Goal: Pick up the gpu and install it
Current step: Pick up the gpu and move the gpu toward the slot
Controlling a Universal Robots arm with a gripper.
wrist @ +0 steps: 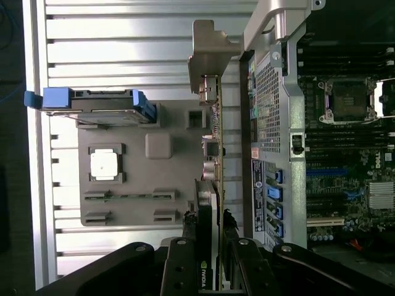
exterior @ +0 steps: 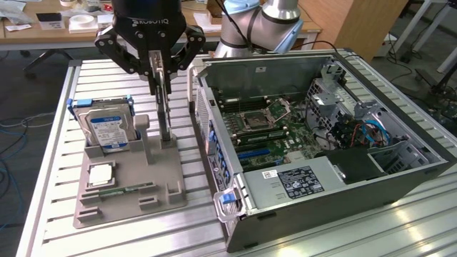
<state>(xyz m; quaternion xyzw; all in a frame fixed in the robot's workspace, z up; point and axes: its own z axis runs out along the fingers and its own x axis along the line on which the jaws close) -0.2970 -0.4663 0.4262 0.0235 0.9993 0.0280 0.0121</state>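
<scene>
The gpu is a thin dark card standing on edge over the grey holder, left of the open computer case in the exterior view. My gripper is shut on the card's upper part, one finger on each face. The card's lower end reaches the holder's slot; I cannot tell whether it still rests there. In the wrist view the gpu appears edge-on, its silver bracket at the far end and my gripper clamped around the cooler end.
The holder also carries a silver hard drive with blue rails, a processor chip and a memory stick. The case lies open with its motherboard and blue slots exposed. Slatted aluminium table underneath.
</scene>
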